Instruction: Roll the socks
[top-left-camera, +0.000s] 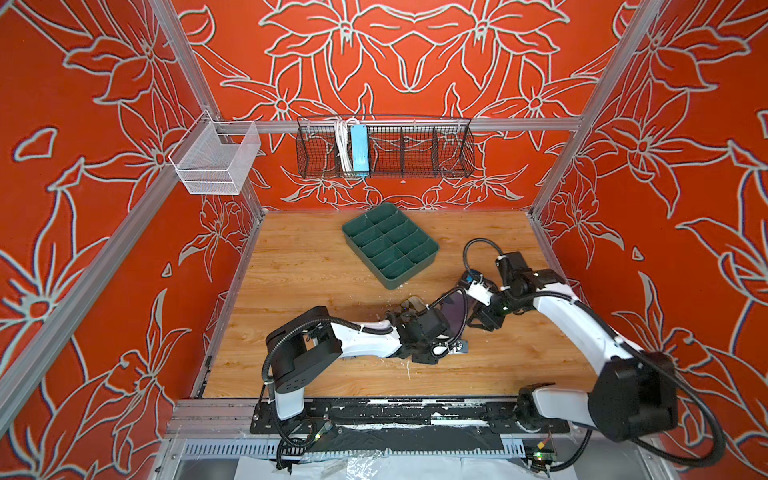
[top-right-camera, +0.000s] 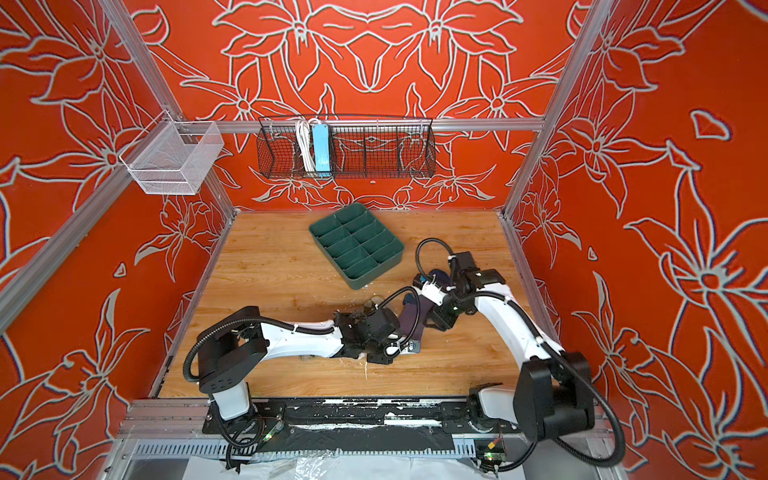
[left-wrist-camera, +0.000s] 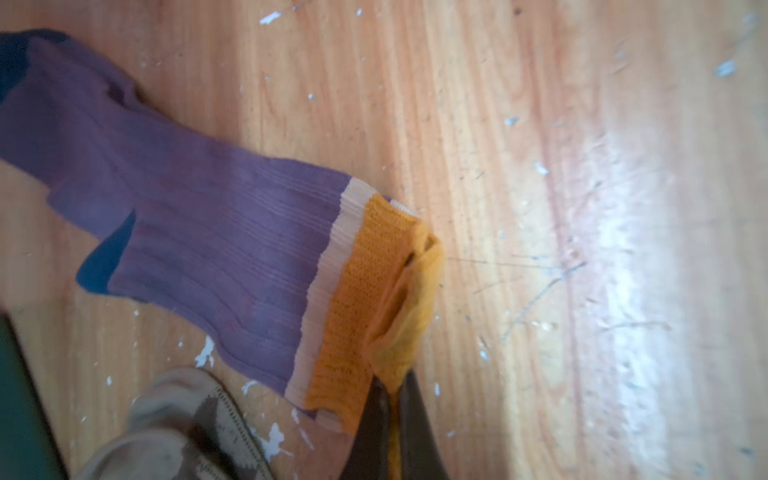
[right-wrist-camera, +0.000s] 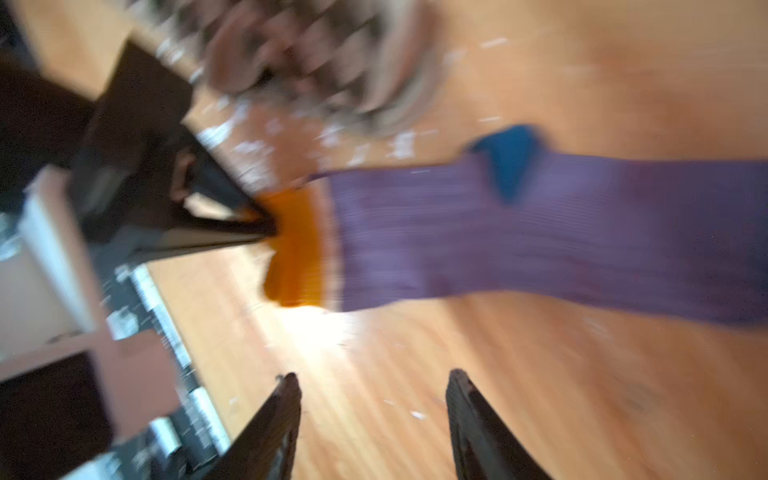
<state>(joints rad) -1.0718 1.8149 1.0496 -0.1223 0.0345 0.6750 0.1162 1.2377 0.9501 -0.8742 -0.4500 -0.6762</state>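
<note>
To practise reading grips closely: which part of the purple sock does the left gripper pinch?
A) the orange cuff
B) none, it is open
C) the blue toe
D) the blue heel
A: the left wrist view shows the left gripper shut on the orange cuff of the purple sock.

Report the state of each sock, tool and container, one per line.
Purple sock: unrolled on the table, orange cuff pinched.
Beige sock: bunched, ungripped.
Left tool: shut on the purple sock's cuff.
Right tool: open, empty.
Green tray: empty.
Wire basket: holds a power strip.
</note>
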